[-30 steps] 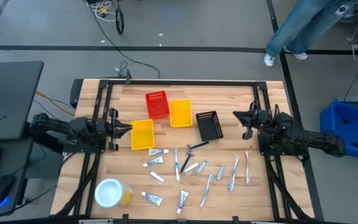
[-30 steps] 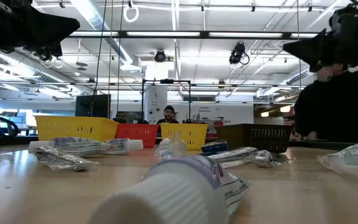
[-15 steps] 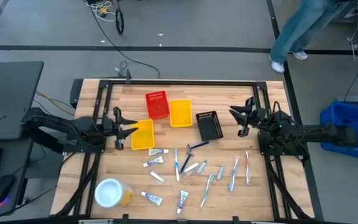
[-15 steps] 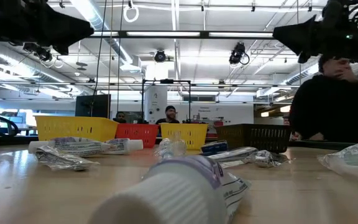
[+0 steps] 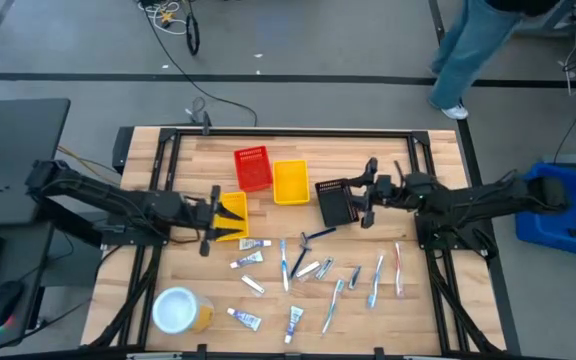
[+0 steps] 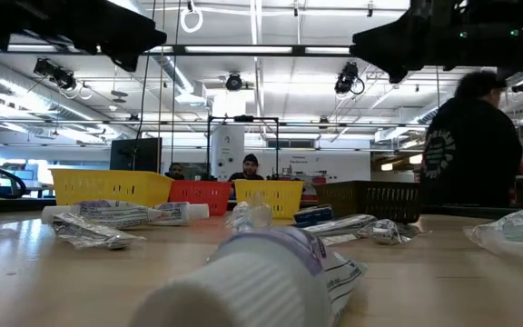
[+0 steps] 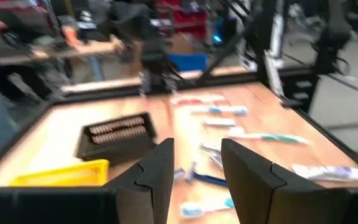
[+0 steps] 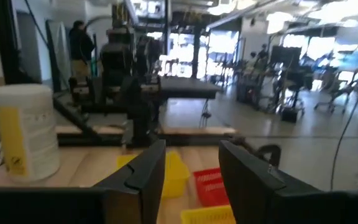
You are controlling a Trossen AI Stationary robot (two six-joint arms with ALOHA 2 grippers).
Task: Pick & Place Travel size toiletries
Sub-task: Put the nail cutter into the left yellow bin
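High view shows the travel size toiletries (image 5: 313, 270) scattered loose on the near half of the wooden table (image 5: 438, 150): small white tubes (image 5: 255, 244) toward the left of the cluster, thin toothbrushes (image 5: 376, 280) toward the right, among them a pink one (image 5: 398, 268) lying nearest the right edge, and a dark blue razor (image 5: 313, 237) just in front of the black basket (image 5: 336, 202). None of them is held. Behind the cluster stand a red basket (image 5: 252, 168) and a yellow basket (image 5: 289, 181) side by side, with a second yellow basket (image 5: 230, 216) farther left. A white-topped yellow round container (image 5: 178, 310) sits near the table's front left corner. The left gripper (image 5: 211, 216) reaches in over the left yellow basket, its fingers parted and empty; in the left wrist view those fingers (image 7: 157, 171) stand apart with the razor (image 7: 197, 176) and toothbrushes (image 7: 266, 137) visible on the table beyond. The right gripper (image 5: 365, 190) hangs over the black basket's right side, its fingers (image 8: 145, 168) likewise spread and holding nothing. Low view shows a person in dark clothing (image 6: 468, 145) beyond the table.
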